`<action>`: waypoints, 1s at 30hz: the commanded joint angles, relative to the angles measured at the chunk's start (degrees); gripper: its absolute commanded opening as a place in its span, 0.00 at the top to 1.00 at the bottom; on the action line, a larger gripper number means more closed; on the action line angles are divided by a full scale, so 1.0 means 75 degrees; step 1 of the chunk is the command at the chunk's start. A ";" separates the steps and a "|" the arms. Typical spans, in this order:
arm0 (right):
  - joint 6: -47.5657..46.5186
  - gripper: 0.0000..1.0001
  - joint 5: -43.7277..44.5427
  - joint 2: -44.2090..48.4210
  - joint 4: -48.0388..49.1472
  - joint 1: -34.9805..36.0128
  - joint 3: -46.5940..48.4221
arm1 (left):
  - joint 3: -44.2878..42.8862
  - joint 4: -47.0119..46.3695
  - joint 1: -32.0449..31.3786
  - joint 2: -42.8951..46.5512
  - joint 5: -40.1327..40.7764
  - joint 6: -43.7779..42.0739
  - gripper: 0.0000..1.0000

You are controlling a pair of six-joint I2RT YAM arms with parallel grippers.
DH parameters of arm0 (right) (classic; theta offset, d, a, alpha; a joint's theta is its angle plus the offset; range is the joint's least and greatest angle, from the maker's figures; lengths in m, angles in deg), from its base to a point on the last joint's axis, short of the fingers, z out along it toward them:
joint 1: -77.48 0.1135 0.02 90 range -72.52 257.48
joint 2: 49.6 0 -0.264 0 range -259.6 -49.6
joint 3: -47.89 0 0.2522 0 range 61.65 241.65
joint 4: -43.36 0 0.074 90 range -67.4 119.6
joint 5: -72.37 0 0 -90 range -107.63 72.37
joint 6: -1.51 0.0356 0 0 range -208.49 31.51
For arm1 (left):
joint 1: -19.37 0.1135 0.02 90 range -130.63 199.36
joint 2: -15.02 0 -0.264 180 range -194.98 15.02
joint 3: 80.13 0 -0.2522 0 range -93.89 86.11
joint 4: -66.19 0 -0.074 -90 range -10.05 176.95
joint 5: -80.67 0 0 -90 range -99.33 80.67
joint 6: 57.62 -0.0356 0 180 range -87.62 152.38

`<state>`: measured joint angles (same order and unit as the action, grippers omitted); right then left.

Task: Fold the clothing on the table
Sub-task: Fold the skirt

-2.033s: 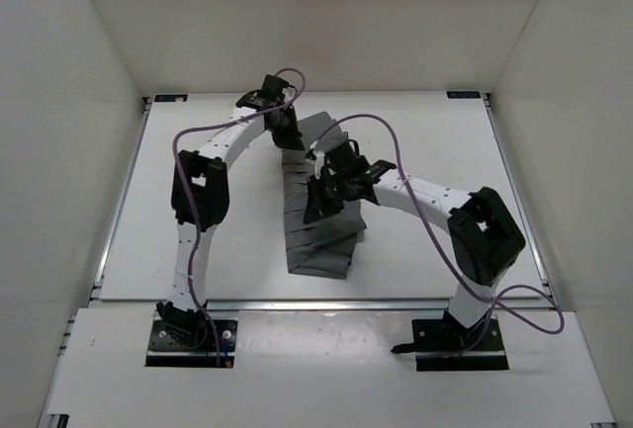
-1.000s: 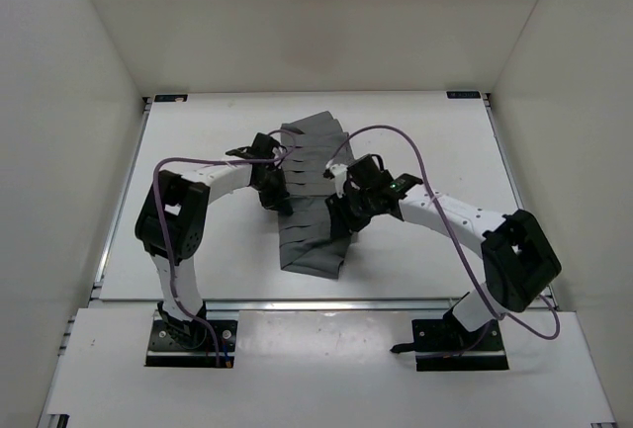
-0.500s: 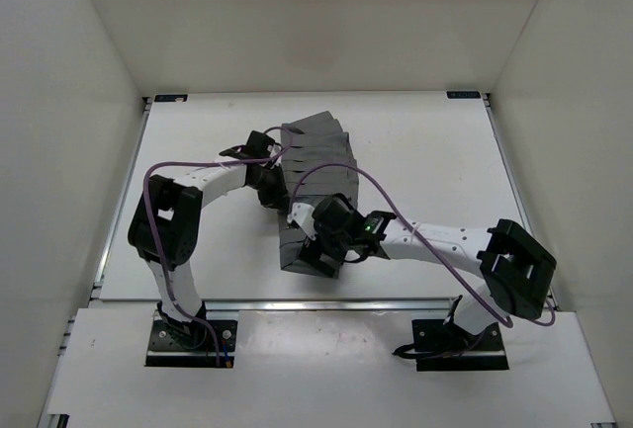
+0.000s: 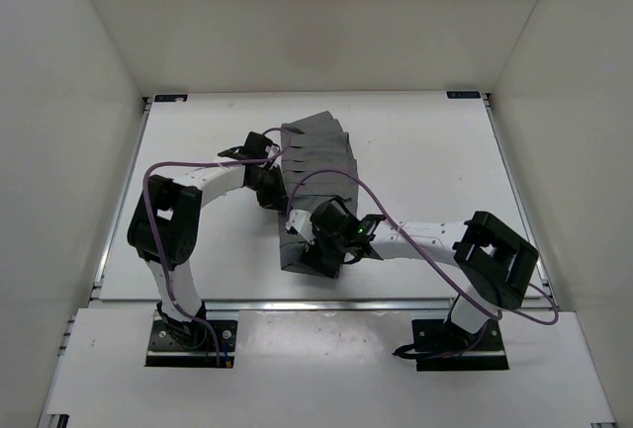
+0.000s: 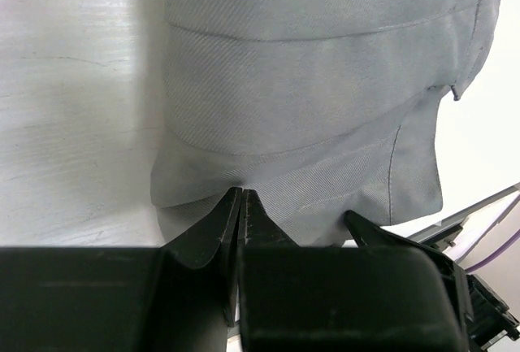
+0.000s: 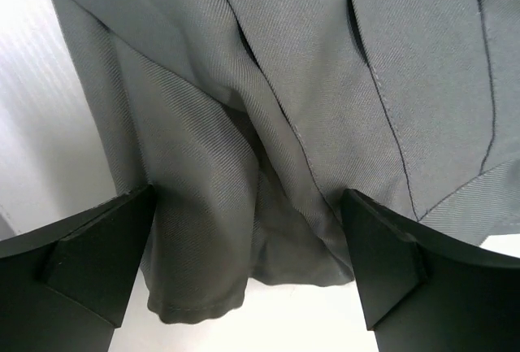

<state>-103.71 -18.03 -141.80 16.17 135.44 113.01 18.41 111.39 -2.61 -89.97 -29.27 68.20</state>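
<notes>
Grey pleated clothing (image 4: 316, 166) lies in the middle of the white table (image 4: 435, 141), running from its far half toward the near edge. It looks already doubled over: the near part is a narrower band with layers stacked, while the far end fans out wider. The fold seems partly done, with uneven edges to square up and probably another fold to make.

The left gripper (image 4: 269, 189) is at the garment's left edge, clenched tight. In the left wrist view the cloth puckers at its closed tips (image 5: 241, 196), so it appears to be pinching a fold. The right gripper (image 4: 315, 245) hangs over the near end with its jaws spread wide and grasps nothing. Its wrist view shows only grey layers below.

No brand or writing can be read, and small marks on the corner brackets (image 4: 463, 95) are too tiny to make out
</notes>
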 commanded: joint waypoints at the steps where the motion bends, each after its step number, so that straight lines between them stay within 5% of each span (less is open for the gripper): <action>1: 0.0002 0.11 -0.0368 -0.0105 0.0303 -0.0040 -0.0155 | 0.0120 -0.0079 0.0082 0.0428 -0.0153 -0.0099 0.89; 4: 0.0084 0.43 -0.0298 -0.0093 0.0186 0.0042 -0.0354 | 0.0074 -0.0009 0.0129 0.0440 -0.0165 -0.0123 0.89; 5: 0.0119 0.59 -0.0298 -0.0116 0.0081 0.0112 -0.0332 | 0.0062 0.0003 0.0130 0.0440 -0.0188 -0.0123 0.89; 6: 0.0108 0.85 -0.0251 -0.0151 0.0068 0.0055 -0.0355 | 0.0027 0.0015 0.0118 0.0428 -0.0188 -0.0157 0.88; 7: 0.0166 0.97 -0.0228 -0.0163 0.0033 0.0077 -0.0366 | 0.0050 -0.0020 0.0164 0.0463 -0.0223 -0.0158 0.88; 21: 0.0998 0.99 -0.1365 0.0352 -0.1349 0.0090 0.0407 | -0.0267 -0.0746 0.0423 0.0745 -0.0973 0.0182 0.89; 30: 0.0928 1.00 -0.1809 0.0926 -0.2110 -0.0285 0.1506 | 0.0249 -0.0209 0.0000 -0.0145 -0.0177 -0.0520 0.91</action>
<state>-97.07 -29.09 -139.44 2.11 134.63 119.21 18.85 107.70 -1.93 -89.95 -32.83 67.19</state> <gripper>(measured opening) 0.008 0.100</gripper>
